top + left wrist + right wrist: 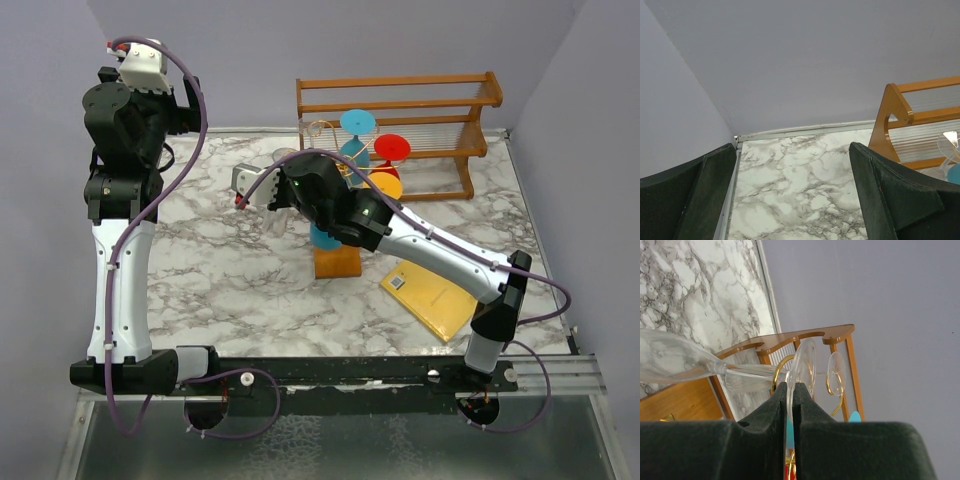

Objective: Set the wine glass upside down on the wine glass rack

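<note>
My right gripper (790,389) is shut on the round foot of a clear wine glass (805,365). The glass lies roughly sideways, its stem and bowl (675,360) running left. Just behind it is the wine glass rack's gold wire (778,367), where another clear glass (836,372) hangs. From above, the right gripper (283,192) is at the left side of the rack, which stands on an orange-brown base (337,262) and carries blue, red and orange glasses. My left gripper (792,150) is open and empty, raised at the far left (186,98).
A bigger wooden slatted shelf (420,125) stands against the back wall right behind the rack; its end also shows in the left wrist view (892,120). A yellow book (432,297) lies on the marble table (220,270), under my right arm.
</note>
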`<state>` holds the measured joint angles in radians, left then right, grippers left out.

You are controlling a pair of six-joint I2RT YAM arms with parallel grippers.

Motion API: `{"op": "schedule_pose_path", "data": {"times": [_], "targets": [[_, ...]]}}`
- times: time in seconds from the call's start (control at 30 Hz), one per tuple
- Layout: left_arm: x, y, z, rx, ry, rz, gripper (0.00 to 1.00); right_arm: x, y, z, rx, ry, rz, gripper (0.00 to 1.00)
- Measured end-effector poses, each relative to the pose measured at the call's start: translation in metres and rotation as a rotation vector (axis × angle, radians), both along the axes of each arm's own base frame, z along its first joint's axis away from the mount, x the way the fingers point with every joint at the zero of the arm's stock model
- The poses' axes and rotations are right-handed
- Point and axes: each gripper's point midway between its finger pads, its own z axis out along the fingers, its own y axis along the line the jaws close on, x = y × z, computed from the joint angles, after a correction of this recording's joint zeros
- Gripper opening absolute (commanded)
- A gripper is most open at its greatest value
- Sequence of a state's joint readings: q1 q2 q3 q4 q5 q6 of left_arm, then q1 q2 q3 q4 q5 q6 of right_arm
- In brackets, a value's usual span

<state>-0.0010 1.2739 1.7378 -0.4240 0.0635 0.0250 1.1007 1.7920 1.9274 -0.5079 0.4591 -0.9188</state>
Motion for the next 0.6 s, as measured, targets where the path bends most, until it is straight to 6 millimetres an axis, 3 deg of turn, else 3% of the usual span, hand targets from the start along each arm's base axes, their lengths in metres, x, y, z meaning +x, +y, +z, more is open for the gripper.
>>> {"op": "schedule_pose_path", "data": {"times": [0.6], "targets": [[0.0004, -0.0002, 0.003, 0.0, -0.012, -0.001, 0.99, -0.003, -0.0049, 0.0003, -0.002, 0.001, -0.002, 0.02]]}}
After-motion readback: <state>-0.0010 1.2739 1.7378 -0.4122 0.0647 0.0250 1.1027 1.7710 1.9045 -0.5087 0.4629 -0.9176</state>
